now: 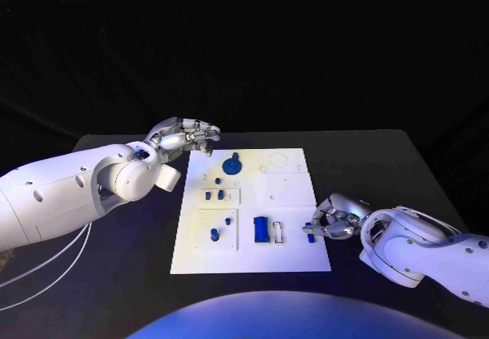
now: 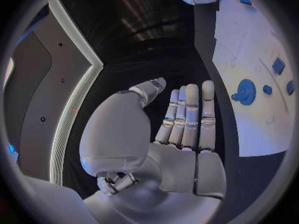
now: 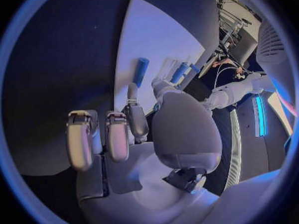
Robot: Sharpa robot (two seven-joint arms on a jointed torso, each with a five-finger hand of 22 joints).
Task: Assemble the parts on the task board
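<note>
The white task board [image 1: 287, 189] lies mid-table, also seen in the wrist views [image 2: 249, 45] [image 3: 156, 35]. On it are a round blue part [image 1: 232, 166] [image 2: 244, 92], several small blue pegs [image 1: 213, 195], and a blue block [image 1: 262, 228] beside a clip [image 1: 277, 232]. My left hand [image 1: 184, 135] [image 2: 187, 114] hovers off the board's far left corner, fingers straight and holding nothing. My right hand [image 1: 332, 219] [image 3: 134, 129] sits at the board's right edge. One fingertip [image 3: 132, 92] is at the end of a blue peg [image 1: 309, 232] [image 3: 141, 70] lying on the board; its other fingers are curled.
Black table [image 1: 122, 247] surrounds the board on all sides. White cables [image 1: 46, 265] trail under my left arm near the table's left side. Bare board surface lies near the front edge [image 1: 255, 260].
</note>
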